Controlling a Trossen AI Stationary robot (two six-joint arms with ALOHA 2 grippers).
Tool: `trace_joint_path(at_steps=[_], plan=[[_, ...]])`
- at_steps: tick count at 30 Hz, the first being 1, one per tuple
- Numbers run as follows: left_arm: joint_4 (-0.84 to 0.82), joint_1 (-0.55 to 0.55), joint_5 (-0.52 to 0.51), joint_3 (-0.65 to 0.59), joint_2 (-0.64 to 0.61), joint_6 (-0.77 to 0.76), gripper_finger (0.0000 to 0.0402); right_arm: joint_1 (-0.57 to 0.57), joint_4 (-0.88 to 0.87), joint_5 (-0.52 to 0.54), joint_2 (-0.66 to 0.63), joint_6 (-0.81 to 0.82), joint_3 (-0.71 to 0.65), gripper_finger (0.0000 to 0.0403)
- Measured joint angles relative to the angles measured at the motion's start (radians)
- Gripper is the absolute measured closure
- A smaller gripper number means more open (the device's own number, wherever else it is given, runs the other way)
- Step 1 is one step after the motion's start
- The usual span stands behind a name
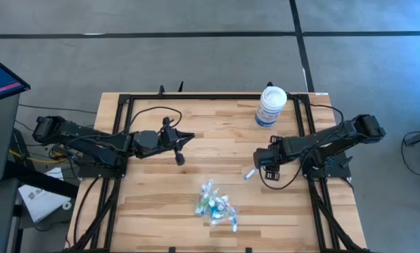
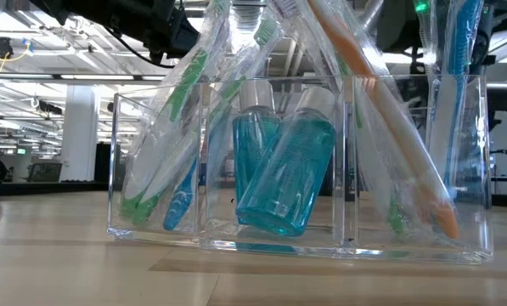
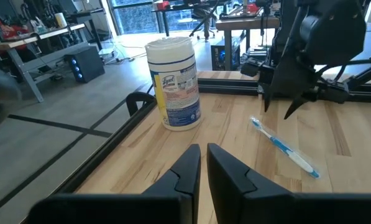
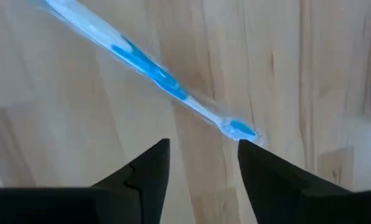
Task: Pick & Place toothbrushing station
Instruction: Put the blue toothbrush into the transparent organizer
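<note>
The right gripper [image 4: 202, 152] hangs fingers-down with its jaws spread over a blue toothbrush [image 4: 154, 74] lying flat on the wooden table [image 1: 217, 147], holding nothing. The left gripper [image 3: 202, 163] is closed and empty, its arm stretched out over the table's left side. The clear tray [image 2: 300, 166] of toothbrushes and teal tubes [image 2: 285, 174] stands near the front edge. A white tub [image 1: 271, 107] stands at the back.

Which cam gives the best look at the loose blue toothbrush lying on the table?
Right wrist view: the blue toothbrush fills the frame, just past the open right gripper. Left wrist view shows it whole but farther off, below that gripper. High view gives a small sliver. In the low view I cannot pick it out.
</note>
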Motion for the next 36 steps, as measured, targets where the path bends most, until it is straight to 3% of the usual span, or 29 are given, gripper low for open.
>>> trace_joint_path(at_steps=[9,18,29,36], plan=[[0.000,0.000,0.000,0.000,0.000,0.000,0.0380,0.000,0.058,0.002,0.113,-0.178,0.000,0.0220],[-0.001,0.000,0.000,0.000,0.000,0.000,0.0380,0.000,0.057,0.003,0.243,-0.198,0.006,0.0236],[-0.001,0.001,0.000,0.000,0.000,0.000,0.0380,0.000,-0.002,0.022,0.252,-0.184,0.105,0.0240],[-0.001,0.001,0.000,0.000,0.000,0.000,0.0380,0.000,0.015,0.008,0.275,-0.278,0.106,0.0240]])
